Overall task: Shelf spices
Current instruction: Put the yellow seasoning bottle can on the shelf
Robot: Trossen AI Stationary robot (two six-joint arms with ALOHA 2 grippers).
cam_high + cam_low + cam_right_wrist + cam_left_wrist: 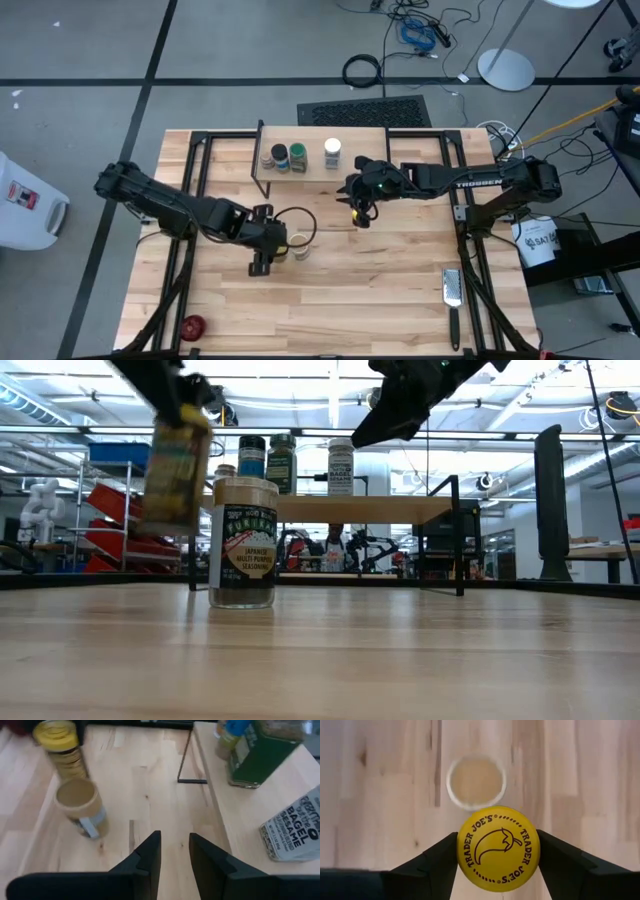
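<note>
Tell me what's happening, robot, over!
Left pincer shut on yellow jar, lifted. Right pincer empty above table. Tan jar remains; four jars on shelf.

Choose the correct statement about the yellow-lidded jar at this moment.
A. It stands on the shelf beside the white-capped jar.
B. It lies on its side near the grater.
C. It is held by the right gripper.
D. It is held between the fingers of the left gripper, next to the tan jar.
D: the left gripper is closed on the yellow-lidded jar, lifted just beside the tan jar, which stands on the table.

yellow jar (175,470) blurred in low view, left pincer (185,400) cut off at top edge, shelf jars' labels (298,158) too small overhead
</note>
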